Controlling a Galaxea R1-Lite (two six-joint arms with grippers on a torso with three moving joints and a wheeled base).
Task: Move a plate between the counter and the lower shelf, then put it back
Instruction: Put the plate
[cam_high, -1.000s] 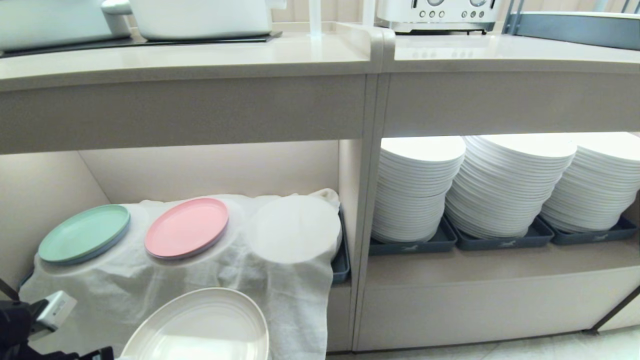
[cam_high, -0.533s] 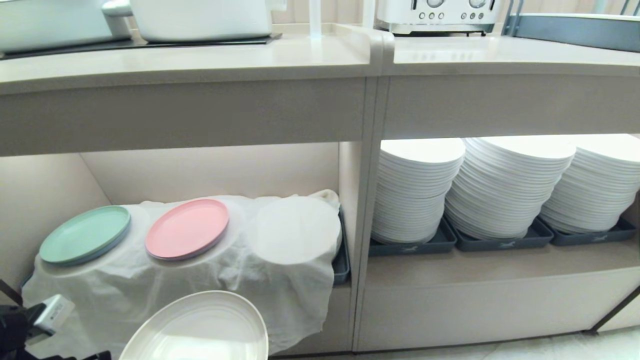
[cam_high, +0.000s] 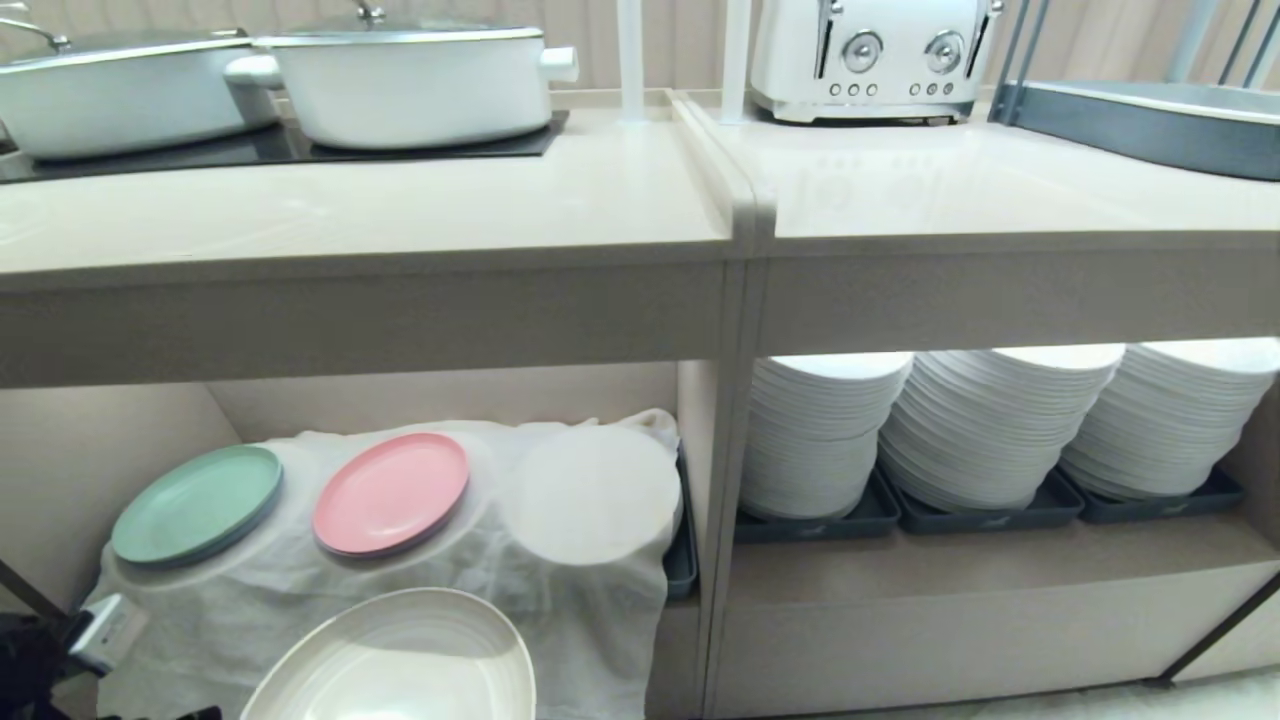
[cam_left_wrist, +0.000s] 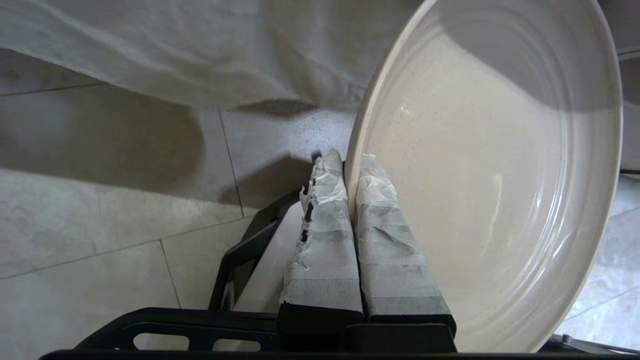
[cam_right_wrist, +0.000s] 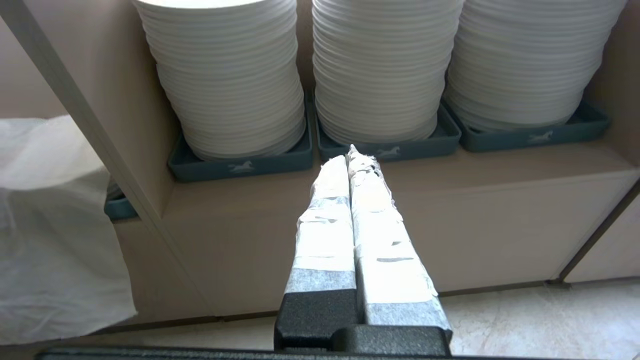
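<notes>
The cream plate (cam_high: 395, 660) hangs low in front of the cloth-draped lower shelf (cam_high: 400, 600), its rim pinched between the taped fingers (cam_left_wrist: 325, 240) of the left tool (cam_left_wrist: 352, 165), above the tiled floor (cam_left_wrist: 100, 225). Behind it on the white cloth lie a mint plate (cam_high: 197, 503) and a pink plate (cam_high: 391, 493). Above runs the tabletop (cam_high: 350, 215). The right tool (cam_right_wrist: 351, 152), fingers pressed together and empty, points toward white plate stacks (cam_right_wrist: 370, 70).

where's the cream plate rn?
The round matte cream plate sits low left in head view, rim pinched by the left gripper, in front of the white cloth below the pink plate.
</notes>
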